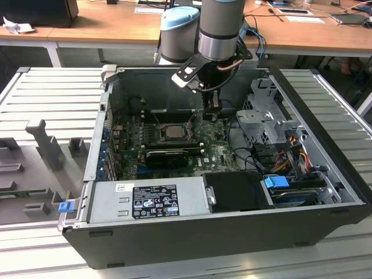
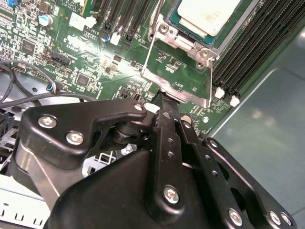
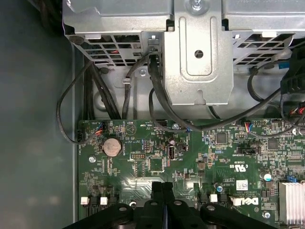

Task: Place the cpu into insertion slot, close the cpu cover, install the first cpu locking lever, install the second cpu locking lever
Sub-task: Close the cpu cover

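**Chip is in, lid is up, pincer at the lid's lip**

In the exterior view I see the open computer case [image 1: 192,247] with my arm reaching down into it. The gripper [image 1: 212,107] hangs low over the green board. The cpu [image 1: 172,131] is at about 8 o'clock from it, and the big grey power box [image 1: 145,199] is near 6 o'clock from the chip.

In the second wrist view the cpu [image 2: 207,16] lies flat in the insertion slot [image 2: 161,29], so I judge that part done. The cpu cover [image 2: 147,61] is flipped open. I can see green board through its square window. The gripper [image 2: 164,101] has its two fingers squeezed together, and the tips touch the cover's outer edge. I cannot tell if the thin lip is nipped between them.

In the first wrist view the gripper [image 3: 162,186] shows just a hairline gap between its fingers. Past it are the coin battery [image 3: 113,147], some black cables [image 3: 159,98] and the metal drive cage [image 3: 198,47].

I think I am on the lid-closing step. To do it well, I should move the lip in a round path about the hinge, go slowly, and keep the tips on the edge. I should not push down on the chip. The lid should end up flat over the slot.
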`<state>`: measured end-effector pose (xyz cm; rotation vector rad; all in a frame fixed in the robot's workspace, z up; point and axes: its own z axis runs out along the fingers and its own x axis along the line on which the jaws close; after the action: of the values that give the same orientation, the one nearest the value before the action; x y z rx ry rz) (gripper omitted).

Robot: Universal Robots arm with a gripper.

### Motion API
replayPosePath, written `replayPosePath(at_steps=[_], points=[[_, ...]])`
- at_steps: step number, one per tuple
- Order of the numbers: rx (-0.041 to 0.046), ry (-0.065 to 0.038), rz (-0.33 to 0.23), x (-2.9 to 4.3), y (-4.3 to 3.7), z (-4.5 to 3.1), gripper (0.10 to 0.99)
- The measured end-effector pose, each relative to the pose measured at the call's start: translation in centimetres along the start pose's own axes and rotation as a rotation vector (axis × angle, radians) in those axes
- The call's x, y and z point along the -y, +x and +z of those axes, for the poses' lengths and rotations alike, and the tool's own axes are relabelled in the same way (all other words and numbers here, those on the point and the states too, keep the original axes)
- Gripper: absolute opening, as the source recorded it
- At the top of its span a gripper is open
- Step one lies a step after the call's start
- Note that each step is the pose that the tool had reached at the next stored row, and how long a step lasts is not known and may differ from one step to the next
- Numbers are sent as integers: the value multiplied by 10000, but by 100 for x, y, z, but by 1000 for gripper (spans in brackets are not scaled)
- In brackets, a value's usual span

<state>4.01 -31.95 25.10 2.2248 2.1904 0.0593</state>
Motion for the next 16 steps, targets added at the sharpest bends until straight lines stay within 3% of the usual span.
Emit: replayPosePath(at_steps=[16], points=[[1, 0, 0, 76, -1, -3, 106]])
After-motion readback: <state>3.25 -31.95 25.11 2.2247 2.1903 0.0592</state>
